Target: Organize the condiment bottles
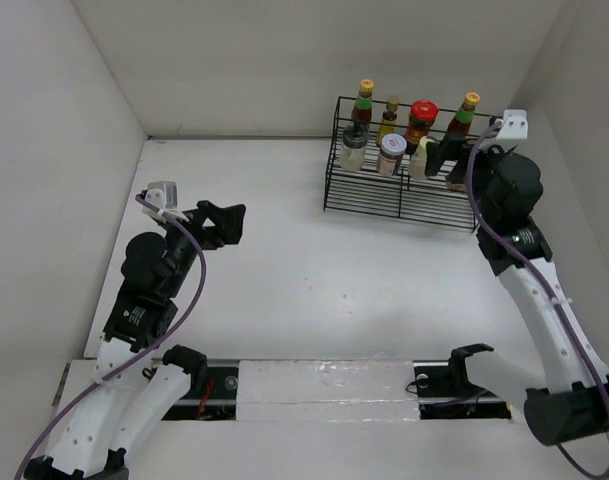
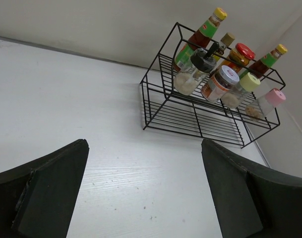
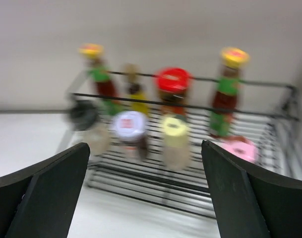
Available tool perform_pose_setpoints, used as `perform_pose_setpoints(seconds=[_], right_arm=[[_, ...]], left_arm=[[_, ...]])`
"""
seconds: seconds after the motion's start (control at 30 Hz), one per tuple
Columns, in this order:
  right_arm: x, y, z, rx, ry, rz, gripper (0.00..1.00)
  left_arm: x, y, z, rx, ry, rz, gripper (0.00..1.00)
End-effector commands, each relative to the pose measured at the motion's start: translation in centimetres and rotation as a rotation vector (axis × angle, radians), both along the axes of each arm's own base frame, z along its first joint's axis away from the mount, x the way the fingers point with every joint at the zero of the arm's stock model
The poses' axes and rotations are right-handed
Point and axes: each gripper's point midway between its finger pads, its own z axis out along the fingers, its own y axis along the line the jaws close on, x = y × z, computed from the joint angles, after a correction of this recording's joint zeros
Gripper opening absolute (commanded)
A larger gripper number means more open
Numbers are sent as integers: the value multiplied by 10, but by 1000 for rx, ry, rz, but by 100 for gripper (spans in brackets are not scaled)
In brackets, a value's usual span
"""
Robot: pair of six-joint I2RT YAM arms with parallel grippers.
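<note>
Several condiment bottles stand in the black wire rack [image 1: 384,196] at the back right. The back row holds two yellow-capped sauce bottles [image 1: 363,105] [image 1: 464,112], a tan-capped bottle [image 1: 388,118] and a red-lidded jar [image 1: 421,120]. The front row holds a black-capped shaker [image 2: 193,72], a silver-lidded jar [image 2: 219,83], a cream shaker [image 2: 240,90] and a pink-capped shaker [image 2: 267,103]. My right gripper [image 1: 446,155] is open and empty, just in front of the rack's right half; its blurred view shows the cream shaker [image 3: 174,141]. My left gripper [image 1: 224,222] is open and empty over the table, far left of the rack.
White walls enclose the table at the back and both sides; the right wall runs close beside the rack. The rack's lower front shelf [image 2: 195,121] is bare wire. A rail with clamps [image 1: 324,385] runs along the near edge.
</note>
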Motion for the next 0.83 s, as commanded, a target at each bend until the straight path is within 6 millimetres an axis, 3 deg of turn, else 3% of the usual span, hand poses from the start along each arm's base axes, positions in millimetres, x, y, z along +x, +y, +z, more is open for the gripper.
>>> perform_pose_setpoints(seconds=[0.0, 0.03, 0.1, 0.17, 0.2, 0.27, 0.33, 0.37, 0.43, 0.5, 0.6, 0.7, 0.8], right_arm=[[-22, 51, 17, -15, -106, 181, 100], [-32, 66, 24, -8, -145, 237, 100], [-47, 115, 10, -21, -128, 408, 100], [-58, 146, -16, -47, -81, 521, 100], [-74, 174, -29, -52, -51, 635, 100], [-87, 204, -69, -101, 24, 768, 100], [-116, 240, -99, -120, 84, 943, 100], [-124, 250, -133, -139, 163, 977, 100], [-149, 276, -157, -143, 185, 1069, 100], [-157, 288, -199, -162, 255, 1080, 100], [-157, 297, -232, -196, 335, 1055, 100], [-155, 302, -239, -204, 337, 1045, 100], [-149, 304, -225, -195, 303, 1031, 100]], left_arm=[[0, 0, 19, -7, -50, -7, 95], [0, 0, 19, -7, -50, -7, 99], [0, -1, 19, -16, -47, -7, 99], [-2, 0, 22, -20, -58, -7, 99], [-2, 0, 22, -20, -58, -7, 99], [-2, 0, 22, -20, -58, -7, 99], [-5, 1, 25, -24, -67, -7, 99], [-4, 1, 27, -27, -77, -7, 99], [-4, 1, 27, -27, -77, -7, 99], [-4, 1, 27, -27, -77, -7, 99], [-5, -1, 27, -27, -77, -16, 99], [-7, -8, 25, -17, -87, -63, 99], [-8, -8, 23, -25, -84, -65, 99]])
